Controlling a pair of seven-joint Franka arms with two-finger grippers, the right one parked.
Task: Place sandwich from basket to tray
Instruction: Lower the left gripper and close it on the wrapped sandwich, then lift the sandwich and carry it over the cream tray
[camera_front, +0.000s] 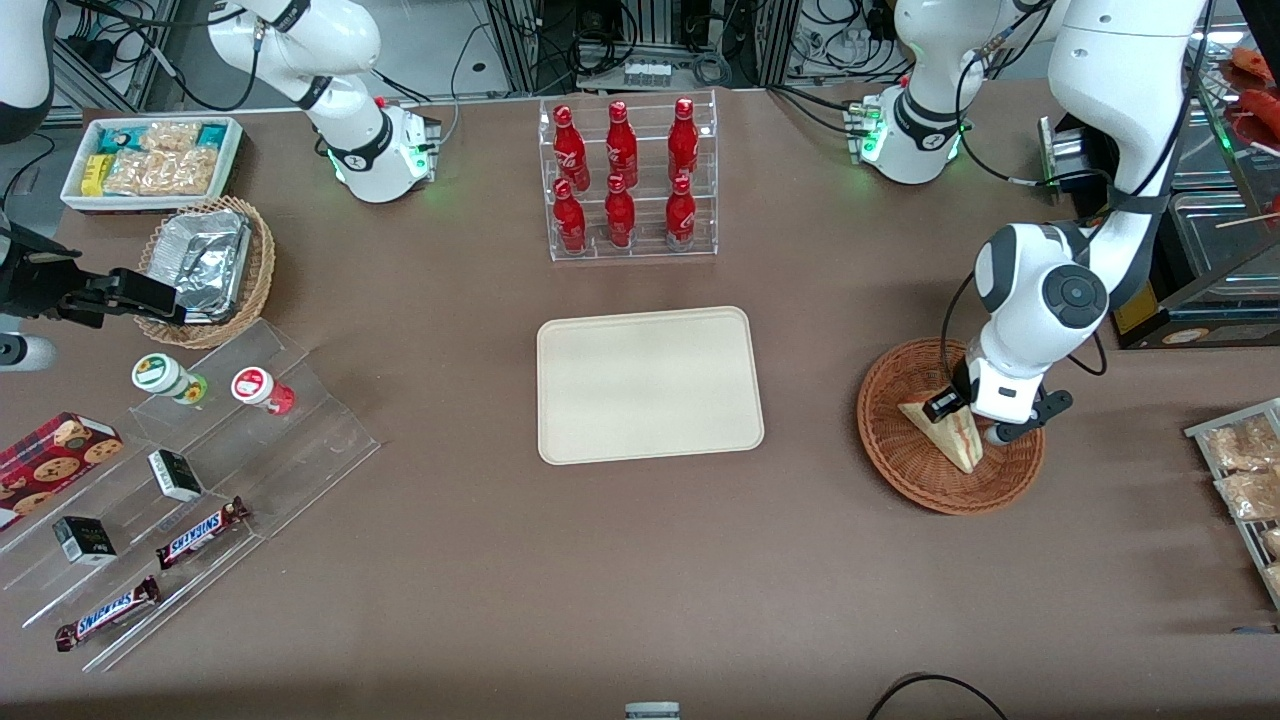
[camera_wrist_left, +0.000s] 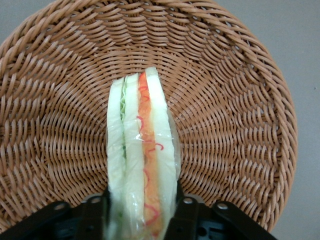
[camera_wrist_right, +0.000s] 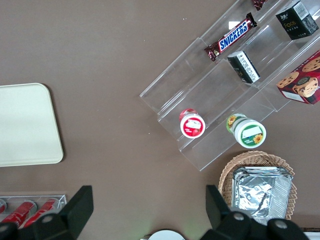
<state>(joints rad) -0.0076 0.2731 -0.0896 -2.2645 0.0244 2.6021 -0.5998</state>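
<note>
The sandwich (camera_front: 945, 432), a pale bread wedge with red, orange and green layers, lies in the round reddish-brown wicker basket (camera_front: 900, 475) toward the working arm's end of the table. My left gripper (camera_front: 985, 425) hangs low over the basket, on the wedge's wide end. In the left wrist view the sandwich (camera_wrist_left: 142, 145) runs between the black fingers (camera_wrist_left: 182, 210), which press on both of its bread faces, so the gripper (camera_wrist_left: 141, 215) is shut on it. Basket weave (camera_wrist_left: 230, 100) fills the view around it. The cream tray (camera_front: 650, 385) lies flat mid-table, bare.
A clear rack of red bottles (camera_front: 628, 180) stands farther from the front camera than the tray. Toward the parked arm's end are a stepped acrylic shelf with snacks (camera_front: 200, 470), a tan basket with foil container (camera_front: 205, 265) and a white tub (camera_front: 150, 160). Snack packets (camera_front: 1245, 470) lie near the basket.
</note>
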